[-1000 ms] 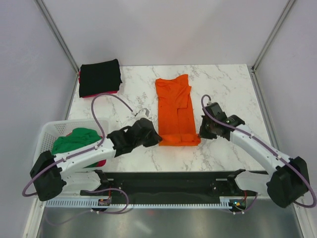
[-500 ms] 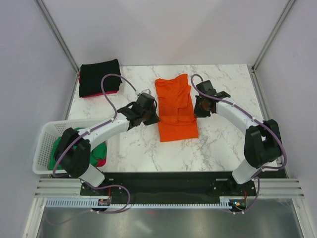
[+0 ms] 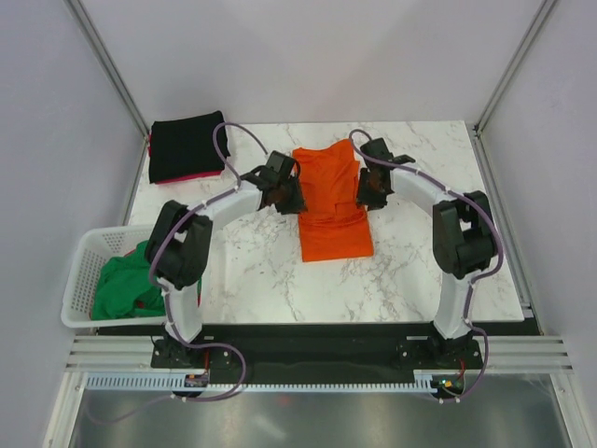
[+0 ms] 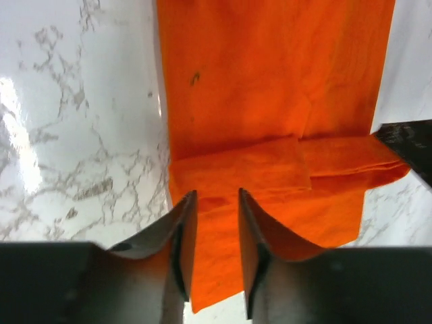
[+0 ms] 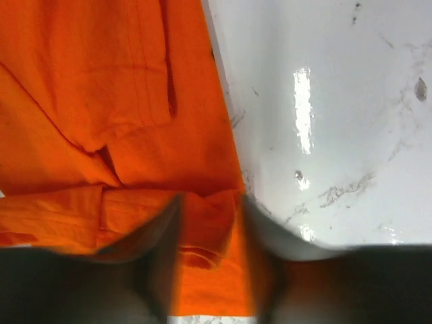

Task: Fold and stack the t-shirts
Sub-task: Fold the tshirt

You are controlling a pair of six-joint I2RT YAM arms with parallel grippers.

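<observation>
Both arms are letting go of the orange t-shirt (image 3: 333, 210) mid table (image 3: 252, 271)
Wrist cams are showing left gripper (image 4: 216, 197) and right gripper (image 5: 210, 200) opening over its folded edges, fingers apart; only the overhead's catching the black t-shirts (image 3: 187, 147) far left.

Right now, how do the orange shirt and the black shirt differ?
The orange shirt lies in the middle as a long strip, only part folded; the black shirt is a compact folded square at the far left. The left gripper and right gripper are letting go of the orange shirt; neither touches the black shirt. Both lie flat.
</observation>
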